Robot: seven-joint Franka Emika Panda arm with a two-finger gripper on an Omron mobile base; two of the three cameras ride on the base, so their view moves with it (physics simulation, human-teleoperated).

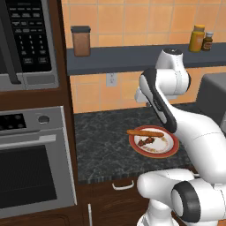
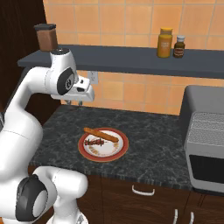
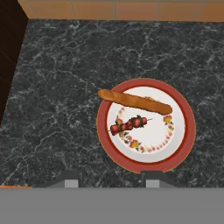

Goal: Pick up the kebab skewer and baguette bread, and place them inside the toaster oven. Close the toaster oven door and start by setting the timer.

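A red-rimmed plate [image 3: 146,164] lies on the dark marble counter, also seen as the plate [image 1: 170,148] and the plate [image 2: 87,153] from the base. On it rests the orange-brown baguette bread [image 3: 134,101] [image 1: 145,132] [image 2: 101,134]. Just in front of the baguette lies the shorter kebab skewer [image 3: 129,124] [image 1: 146,141] [image 2: 94,142]. My gripper [image 3: 110,180] [image 2: 73,103] hangs high above the counter beside the plate, open, with nothing between its fingertips [image 3: 68,179]. The grey toaster oven [image 2: 204,131] [image 1: 212,95] stands at the counter's right end. Its door stands shut.
A microwave [image 1: 26,39] and a built-in oven [image 1: 31,172] fill the cabinet wall to the left. A shelf [image 2: 131,59] above the counter carries a brown canister [image 2: 46,37] and two bottles [image 2: 165,42]. A wall outlet [image 1: 111,79] sits under the shelf.
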